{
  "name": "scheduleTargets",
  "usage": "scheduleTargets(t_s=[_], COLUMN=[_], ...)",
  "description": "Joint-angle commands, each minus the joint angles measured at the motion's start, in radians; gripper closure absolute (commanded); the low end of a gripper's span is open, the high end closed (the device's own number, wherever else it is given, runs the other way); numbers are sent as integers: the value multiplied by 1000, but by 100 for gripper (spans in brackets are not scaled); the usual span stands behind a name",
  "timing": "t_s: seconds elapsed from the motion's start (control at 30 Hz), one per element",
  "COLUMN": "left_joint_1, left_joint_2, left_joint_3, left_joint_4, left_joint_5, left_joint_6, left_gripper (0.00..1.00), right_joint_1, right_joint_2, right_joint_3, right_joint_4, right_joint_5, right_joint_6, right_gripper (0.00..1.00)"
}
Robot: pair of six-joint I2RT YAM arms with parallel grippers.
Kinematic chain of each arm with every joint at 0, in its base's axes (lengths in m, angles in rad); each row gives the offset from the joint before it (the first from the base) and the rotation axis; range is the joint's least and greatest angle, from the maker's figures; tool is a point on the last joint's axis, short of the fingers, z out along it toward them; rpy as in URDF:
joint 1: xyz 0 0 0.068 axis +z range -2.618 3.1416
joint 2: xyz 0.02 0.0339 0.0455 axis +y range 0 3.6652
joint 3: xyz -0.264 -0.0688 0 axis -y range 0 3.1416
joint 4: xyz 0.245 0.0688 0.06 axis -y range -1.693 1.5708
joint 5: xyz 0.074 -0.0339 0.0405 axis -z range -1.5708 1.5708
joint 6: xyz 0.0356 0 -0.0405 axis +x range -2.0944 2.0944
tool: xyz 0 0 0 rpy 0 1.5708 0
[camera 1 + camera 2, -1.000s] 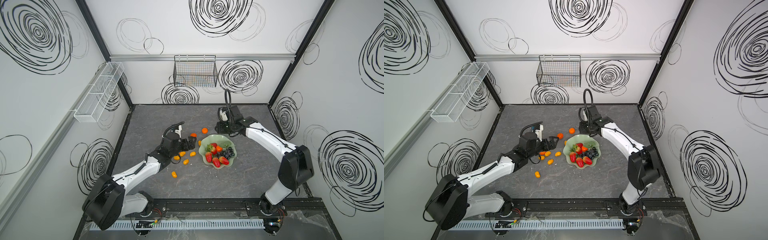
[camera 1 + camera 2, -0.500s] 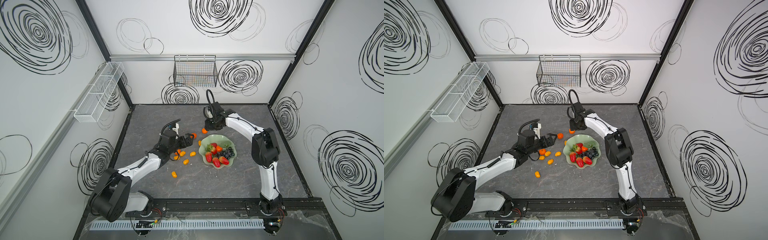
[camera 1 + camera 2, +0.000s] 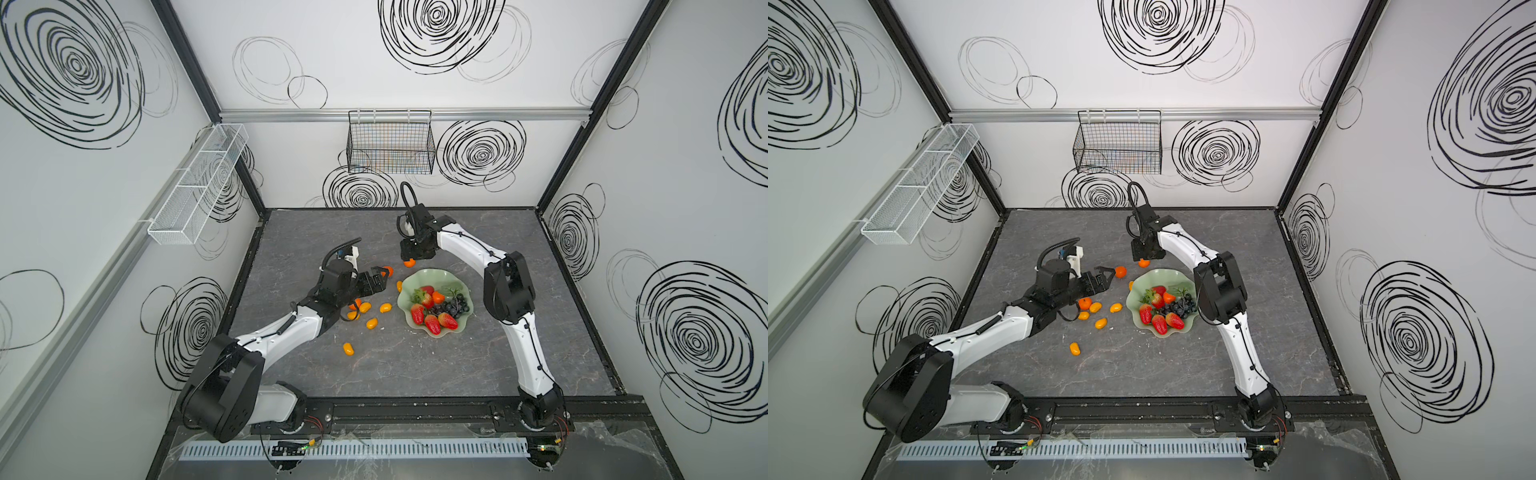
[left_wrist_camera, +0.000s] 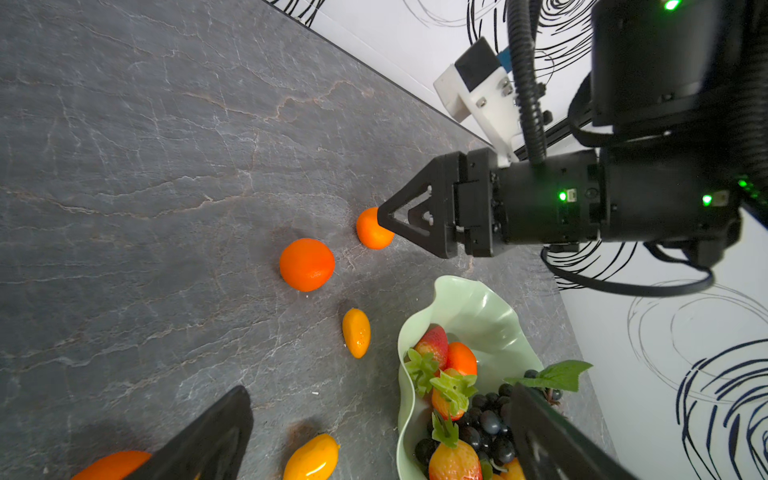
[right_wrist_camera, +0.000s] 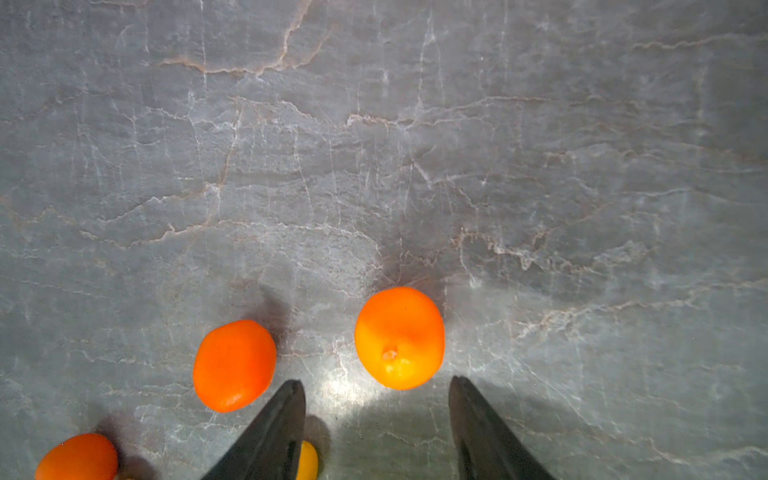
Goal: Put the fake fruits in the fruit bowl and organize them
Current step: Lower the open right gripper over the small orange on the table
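Right wrist view: the right fingers (image 5: 278, 428) stand spread and empty, a tangerine (image 5: 399, 337) just beyond their tips on the bench (image 5: 415, 145). Left fingers (image 4: 208, 440) gape wide, empty. The fruit bowl (image 3: 440, 278) sits mid-bench, holding strawberries (image 3: 432, 324) and grapes (image 3: 451, 308).

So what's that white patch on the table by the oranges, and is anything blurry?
Right wrist view: glare on the tabletop, and the tangerine beside it looks partly paled to yellow. Left wrist view: fruit bowl sharp, the close gripper fingers soft. Both top views: even light, faint shadows, nothing blurred.
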Motion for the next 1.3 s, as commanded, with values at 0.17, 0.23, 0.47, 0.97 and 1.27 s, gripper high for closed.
scheduleTargets(t_s=[0.17, 0.23, 0.47, 0.97, 1.27], left_joint_1=[-7, -8, -12, -14, -19], left_joint_2=[8, 9, 13, -8, -58], left_joint_3=[0, 0, 1, -1, 0], left_joint_4=[45, 46, 51, 35, -11], left_joint_5=[4, 3, 4, 4, -10], left_joint_6=[-7, -8, -9, -2, 16], left_gripper=[1, 1, 1, 1, 1], right_joint_1=[6, 6, 6, 6, 6], right_joint_2=[82, 94, 120, 74, -60], right_joint_3=[89, 98, 122, 130, 99], right_joint_4=[-66, -71, -83, -96, -109], right_joint_5=[25, 27, 27, 40, 39], right_joint_6=[-7, -7, -8, -9, -12], right_gripper=[41, 42, 46, 57, 57])
